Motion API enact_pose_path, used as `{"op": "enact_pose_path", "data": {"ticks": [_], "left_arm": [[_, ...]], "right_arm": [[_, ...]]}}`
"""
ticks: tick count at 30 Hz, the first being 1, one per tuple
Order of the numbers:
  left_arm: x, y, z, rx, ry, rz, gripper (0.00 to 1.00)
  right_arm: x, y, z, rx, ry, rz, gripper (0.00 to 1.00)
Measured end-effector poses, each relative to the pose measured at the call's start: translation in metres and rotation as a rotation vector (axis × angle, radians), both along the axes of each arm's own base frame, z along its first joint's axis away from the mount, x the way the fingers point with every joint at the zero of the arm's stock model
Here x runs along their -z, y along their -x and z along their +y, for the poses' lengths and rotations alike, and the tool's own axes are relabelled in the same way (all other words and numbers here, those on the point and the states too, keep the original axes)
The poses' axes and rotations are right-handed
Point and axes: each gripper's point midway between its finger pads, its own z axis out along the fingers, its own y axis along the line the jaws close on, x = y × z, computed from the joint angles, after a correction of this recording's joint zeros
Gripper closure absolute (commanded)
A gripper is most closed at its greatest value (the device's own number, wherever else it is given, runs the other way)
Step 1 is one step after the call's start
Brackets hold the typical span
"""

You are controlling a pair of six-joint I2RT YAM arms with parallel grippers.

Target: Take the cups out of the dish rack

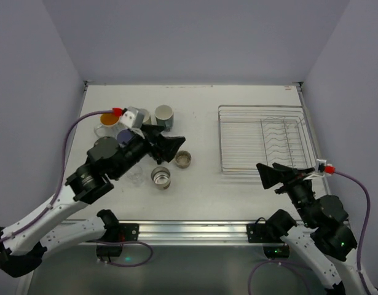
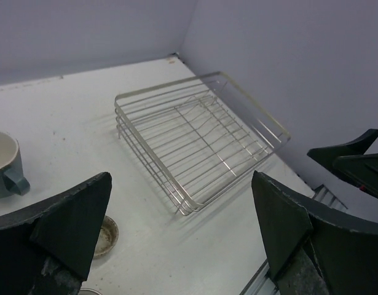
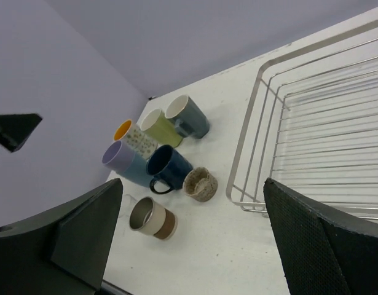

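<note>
Several light, slick, breakable cups (image 3: 170,166), at nine o'clock of the dish rack (image 1: 265,117), are best pinched by the rim; left claw (image 2: 181,178) and right claw (image 3: 193,182) are seen spread and empty

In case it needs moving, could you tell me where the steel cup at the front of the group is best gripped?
Take the steel cup by its rim, coming straight down from above. It stands upright, mouth open, no handle showing, with room around it, so one finger can probably go inside and one outside the wall.
</note>
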Motion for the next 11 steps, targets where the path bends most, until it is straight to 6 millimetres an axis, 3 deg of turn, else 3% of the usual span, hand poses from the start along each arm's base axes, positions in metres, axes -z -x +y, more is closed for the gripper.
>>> {"op": "enact_pose_path", "data": {"ticks": [3, 6, 11], "left_arm": [[-0.024, 0.019, 0.03, -0.025, 0.041, -0.062, 0.0], [-0.035, 0.031, 0.061, -0.076, 0.059, -0.1, 0.0], [-0.047, 0.048, 0.106, -0.166, 0.092, -0.155, 0.0]], "right_arm": [[-0.018, 0.004, -0.02, 0.076, -0.003, -0.027, 0.01], [-0.031, 0.007, -0.035, 0.128, -0.011, -0.052, 0.01], [-0.034, 0.008, -0.047, 0.182, -0.006, -0.051, 0.01]]}}
